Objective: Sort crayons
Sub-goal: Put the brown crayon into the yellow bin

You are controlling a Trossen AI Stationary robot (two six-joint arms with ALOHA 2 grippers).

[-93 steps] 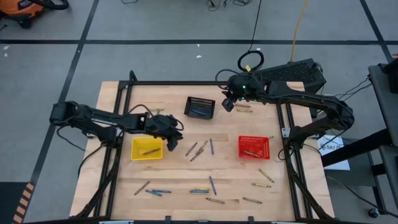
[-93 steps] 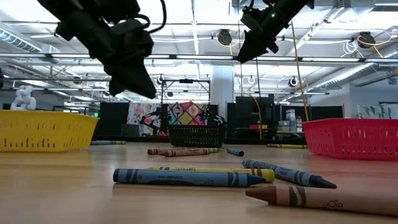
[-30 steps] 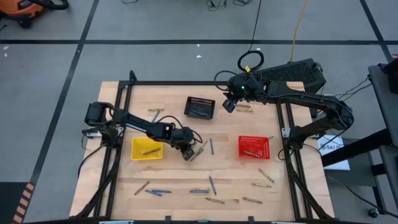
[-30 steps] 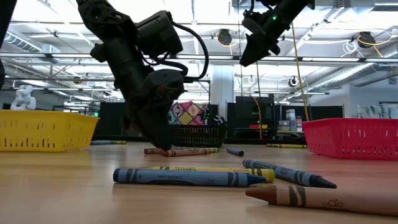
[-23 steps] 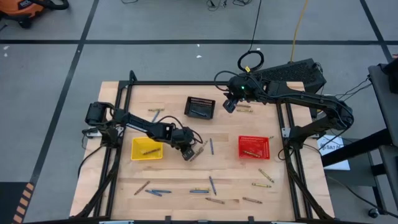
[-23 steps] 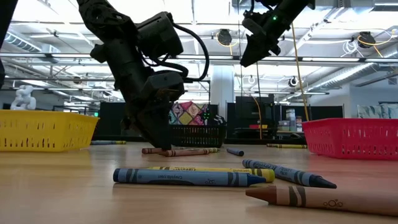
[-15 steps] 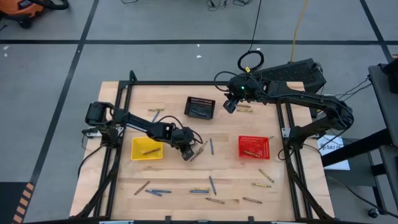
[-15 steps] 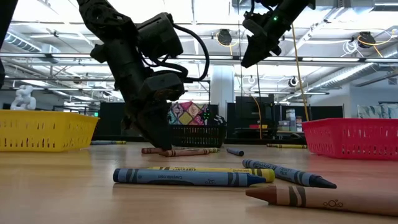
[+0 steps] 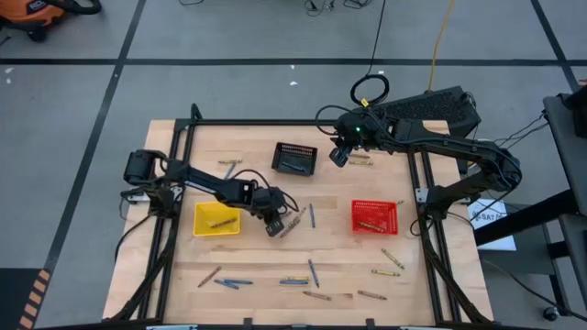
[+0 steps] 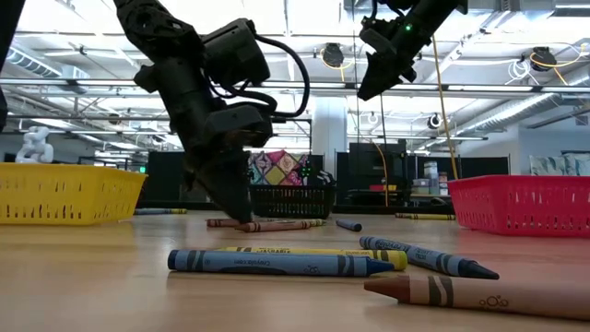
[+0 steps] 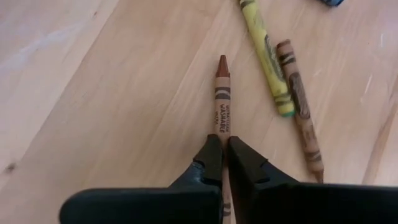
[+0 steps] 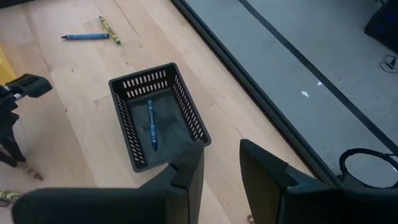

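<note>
My left gripper [image 9: 272,226] is down at the table's middle, right of the yellow basket [image 9: 216,219], shut on a brown crayon [image 11: 222,106]. An olive-yellow crayon [image 11: 264,56] and another brown crayon [image 11: 300,109] lie flat just beside it. My right gripper [image 9: 337,154] hangs open and empty above the table, right of the black basket [image 12: 158,115], which holds a blue crayon [image 12: 151,124]. More crayons lie flat along the near part of the table [image 9: 293,280]. My left gripper pinches the brown crayon between its two fingertips [image 11: 212,158], on the crayon's paper-wrapped part [image 11: 222,127] behind the pointed end. The fingers slant down from the table's left side and point along the crayon. The crayon lies low at the table [image 10: 221,222], its tip pointing away from the gripper.
The red basket [image 9: 374,217] at the right holds a crayon. A blue crayon [image 9: 311,215] lies right of my left gripper. Loose crayons lie on both sides of the black basket [image 12: 87,36] and near the right edge [image 9: 392,259]. A black frame borders the table [image 9: 275,122].
My left gripper has come down to the table and shut on the brown crayon. My right gripper has kept still.
</note>
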